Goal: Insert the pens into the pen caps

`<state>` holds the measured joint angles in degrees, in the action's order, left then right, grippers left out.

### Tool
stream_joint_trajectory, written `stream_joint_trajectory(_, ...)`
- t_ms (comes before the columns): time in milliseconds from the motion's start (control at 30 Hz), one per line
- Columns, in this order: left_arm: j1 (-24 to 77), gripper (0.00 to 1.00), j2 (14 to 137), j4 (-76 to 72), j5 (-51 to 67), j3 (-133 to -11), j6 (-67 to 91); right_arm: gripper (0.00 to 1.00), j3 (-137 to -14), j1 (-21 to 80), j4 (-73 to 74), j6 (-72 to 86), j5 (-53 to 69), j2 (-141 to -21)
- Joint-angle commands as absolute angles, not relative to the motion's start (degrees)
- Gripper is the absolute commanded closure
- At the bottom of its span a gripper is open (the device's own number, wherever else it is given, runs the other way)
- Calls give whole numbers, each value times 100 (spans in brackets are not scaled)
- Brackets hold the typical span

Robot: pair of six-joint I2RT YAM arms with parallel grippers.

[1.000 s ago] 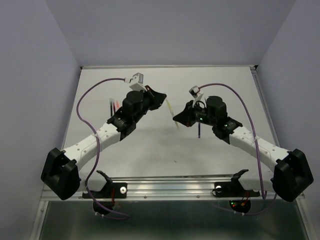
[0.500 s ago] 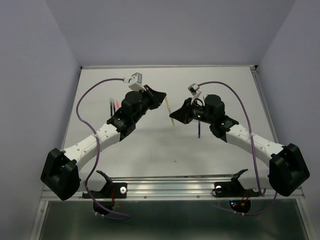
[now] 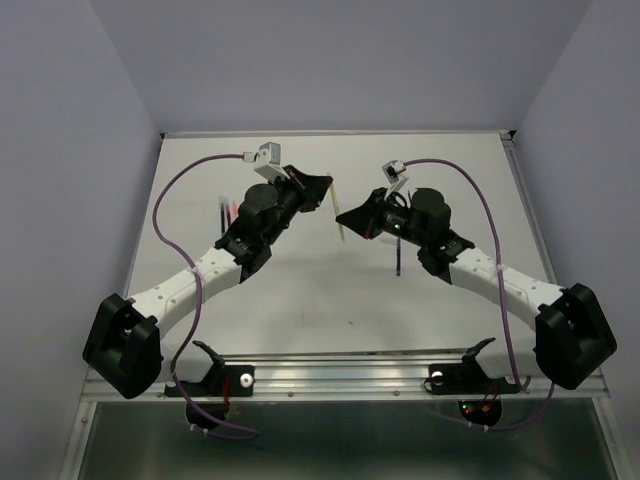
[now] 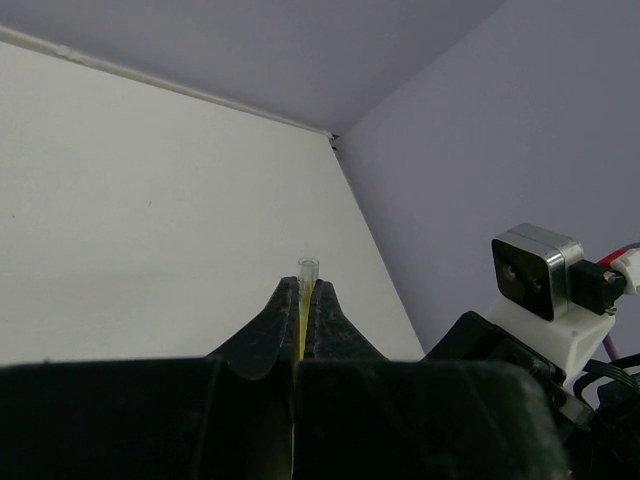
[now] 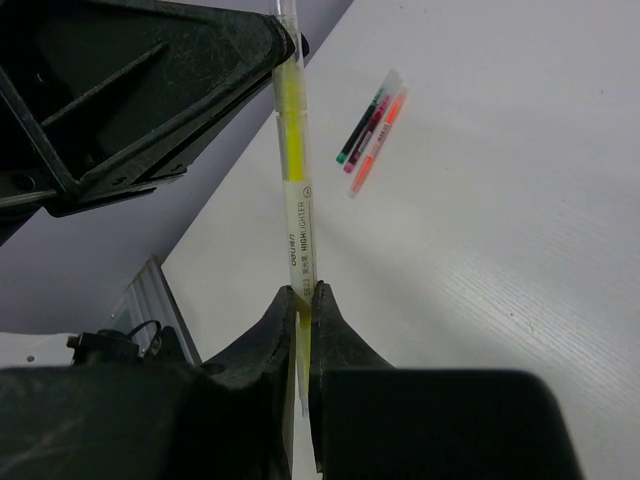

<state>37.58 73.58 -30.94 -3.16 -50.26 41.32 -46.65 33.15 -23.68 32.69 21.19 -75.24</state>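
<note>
Pens lie off to the left: three loose pens [image 5: 370,135], dark green, red and orange, sit side by side and touching on the white table [image 3: 300,290], well apart from both grippers. A dark blue pen [image 3: 399,258] lies by itself just beside the right forearm.

Above the table's middle, the yellow highlighter [image 5: 295,150] is held in the air between the two arms. The right gripper [image 5: 303,295] has its jaws pressed together on the printed lower barrel. The left gripper [image 4: 303,290] is clamped just as tightly on the opposite end, with a short clear tube tip [image 4: 307,266] poking out past its fingertips. Whether that clear tip is a separate cap, I cannot tell.

The left gripper's black body crowds the top of the right wrist view, close against the highlighter. Purple cables [image 3: 175,195] arc outward over both arms.

Grey walls close the table on the left, far and right sides, and a metal rail [image 3: 340,372] runs along the near edge. The widest bare stretch is the near half of the table, between the two forearms.
</note>
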Motion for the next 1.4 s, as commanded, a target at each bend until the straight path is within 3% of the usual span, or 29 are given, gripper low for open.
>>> stream_joint_trajectory(0, 3876, 100, 7330, -3093, 430, -4747, 3982, 99, -5001, 3270, -3761, 3393, 1275, -7558)
stream_joint_trajectory(667, 3885, 100, 7286, -3164, 862, -4527, 4034, 99, -6319, 3217, -4693, 2576, 659, -8086)
stream_joint_trajectory(1133, 3876, 100, 7137, -2664, 624, -4781, 3665, 99, -6468, 3164, -3484, 2224, 914, -7875)
stream_joint_trajectory(1200, 3876, 100, 7041, -2297, 388, -4886, 3648, 99, -6547, 3164, -3236, 2224, 871, -7945)
stream_joint_trajectory(1367, 3824, 100, 6540, -122, -1991, -5342, 4041, 99, -6714, 3164, -2120, 2513, 703, -8217)
